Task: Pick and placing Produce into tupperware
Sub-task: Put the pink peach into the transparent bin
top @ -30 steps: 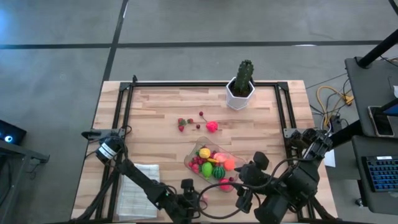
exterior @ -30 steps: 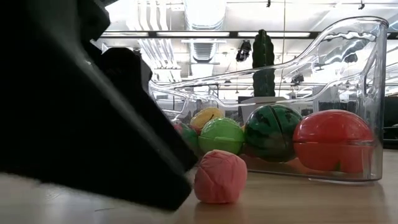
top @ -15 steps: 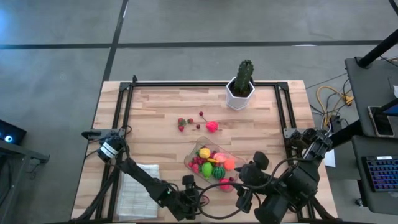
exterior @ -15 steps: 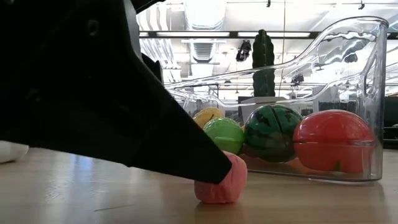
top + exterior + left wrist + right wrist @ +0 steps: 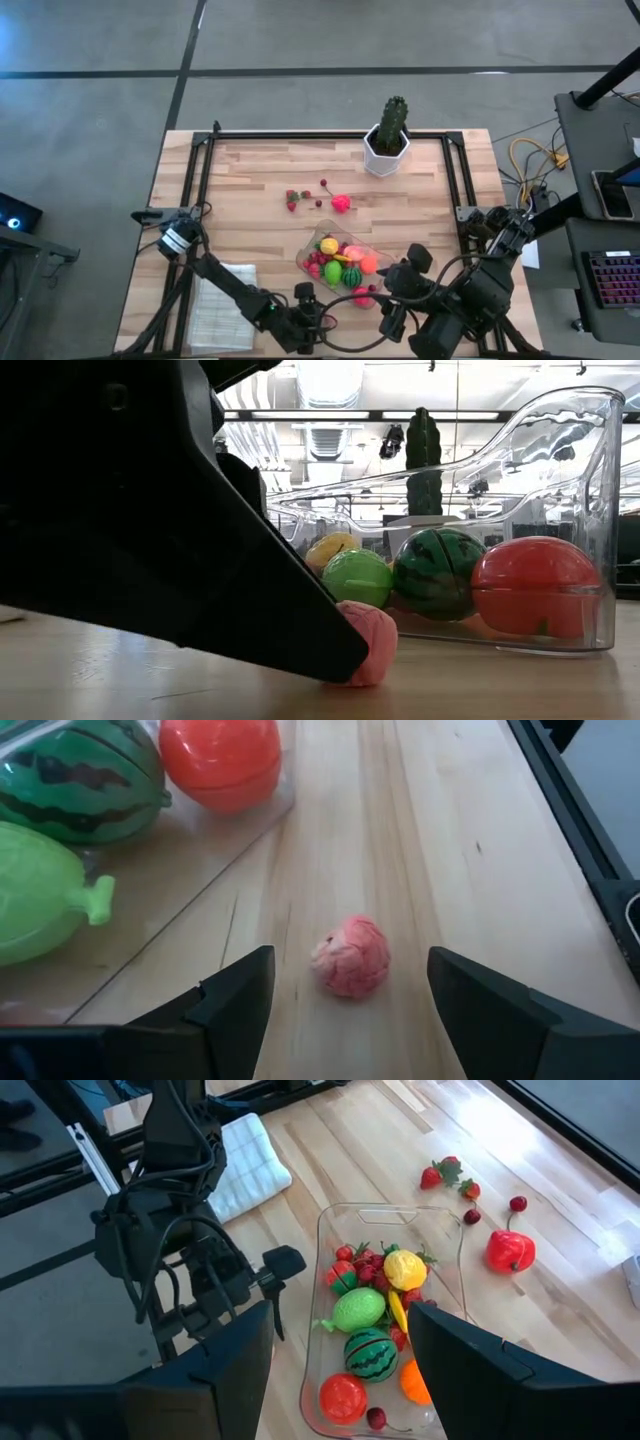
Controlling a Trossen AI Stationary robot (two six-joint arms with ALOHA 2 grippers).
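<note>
As the left gripper (image 5: 345, 995) has slid forward along the near table edge over the last second, the pink ball (image 5: 350, 956) now sits between its fingers (image 5: 235, 1000) — jaws apart, one on either side, holding nothing yet. In the low view the dark finger has closed in to touch or overlap the ball. The tub (image 5: 312, 243) lies just ahead of that gripper, already holding a melon (image 5: 85, 780), a lime (image 5: 40, 890) and a red piece (image 5: 220, 760). The pick looks ready — only the squeeze remains. The right gripper (image 5: 340, 1345) hangs part-open over the tub, empty. Berries (image 5: 297, 198) lie well beyond.
</note>
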